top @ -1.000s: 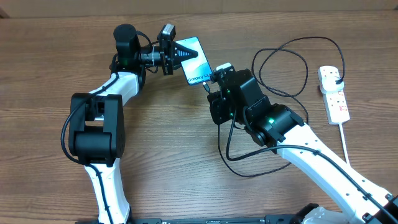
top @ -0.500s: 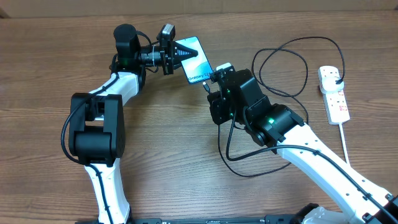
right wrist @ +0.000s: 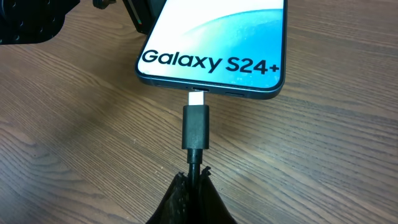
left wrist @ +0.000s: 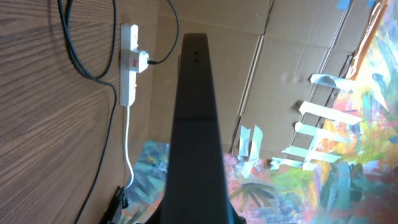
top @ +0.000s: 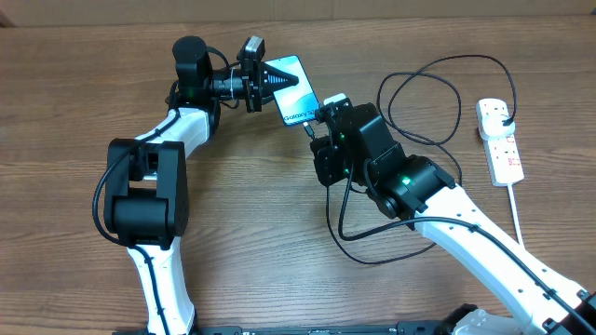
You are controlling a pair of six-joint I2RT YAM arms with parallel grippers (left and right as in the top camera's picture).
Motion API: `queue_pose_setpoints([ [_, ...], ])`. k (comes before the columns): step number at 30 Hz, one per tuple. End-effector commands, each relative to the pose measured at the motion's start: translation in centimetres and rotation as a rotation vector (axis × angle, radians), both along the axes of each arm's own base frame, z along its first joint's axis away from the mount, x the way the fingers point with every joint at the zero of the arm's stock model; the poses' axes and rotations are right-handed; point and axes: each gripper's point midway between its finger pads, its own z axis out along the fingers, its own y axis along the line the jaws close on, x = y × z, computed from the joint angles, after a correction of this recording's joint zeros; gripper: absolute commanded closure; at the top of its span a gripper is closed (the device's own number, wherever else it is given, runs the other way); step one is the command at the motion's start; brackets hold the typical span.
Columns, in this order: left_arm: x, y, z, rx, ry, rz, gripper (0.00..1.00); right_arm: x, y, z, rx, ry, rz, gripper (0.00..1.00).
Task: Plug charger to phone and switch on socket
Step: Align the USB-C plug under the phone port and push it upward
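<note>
The phone [top: 293, 88] has a light-blue screen with "Galaxy S24+" text [right wrist: 211, 61]. My left gripper [top: 276, 82] is shut on its middle and holds it off the table; in the left wrist view the phone shows edge-on as a dark bar [left wrist: 194, 124]. My right gripper [right wrist: 194, 177] is shut on the charger cable just behind its small connector [right wrist: 196, 124]. The connector's silver tip sits at the phone's port. The black cable [top: 419, 93] loops to the plug [top: 504, 119] in the white socket strip [top: 501, 141].
The strip's thick white cord [top: 518, 209] runs toward the front right. A loop of black cable [top: 349, 228] lies under my right arm. Cardboard walls stand behind the table. The wooden table [top: 251, 233] lies between the arms.
The phone and the left gripper have barely moved. The right gripper with the connector has barely moved.
</note>
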Motion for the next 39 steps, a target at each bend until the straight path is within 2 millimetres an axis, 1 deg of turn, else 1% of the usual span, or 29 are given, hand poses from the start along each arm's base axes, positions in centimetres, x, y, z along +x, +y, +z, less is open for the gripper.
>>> queue_pose_setpoints([
  [1,-0.4,-0.4,1.6,-0.006,-0.048,-0.032,0.96,0.5,0.4,0.9,0.012,-0.023,0.004,0.96],
  [12,-0.7,-0.4,1.6,-0.007,-0.047,-0.051,0.96,0.6,0.5,0.3,0.005,-0.012,0.004,0.96],
  [20,-0.8,-0.5,1.6,-0.007,-0.049,-0.056,0.96,0.7,0.5,0.4,0.008,-0.017,0.004,0.96],
  [26,-0.9,-0.5,2.2,-0.013,-0.145,-0.064,0.96,0.7,0.6,0.5,0.01,-0.02,0.004,0.96],
  [30,-1.0,-0.5,2.9,-0.019,-0.222,-0.064,0.96,1.0,0.8,0.9,0.024,-0.039,0.004,0.96],
  [35,-1.1,-0.7,3.0,-0.02,-0.218,-0.068,0.96,1.3,1.0,1.2,0.036,-0.056,0.005,0.96],
  [39,-1.4,-1.5,3.0,-0.021,-0.199,-0.08,0.96,1.7,1.3,0.5,0.03,-0.047,0.004,0.96],
])
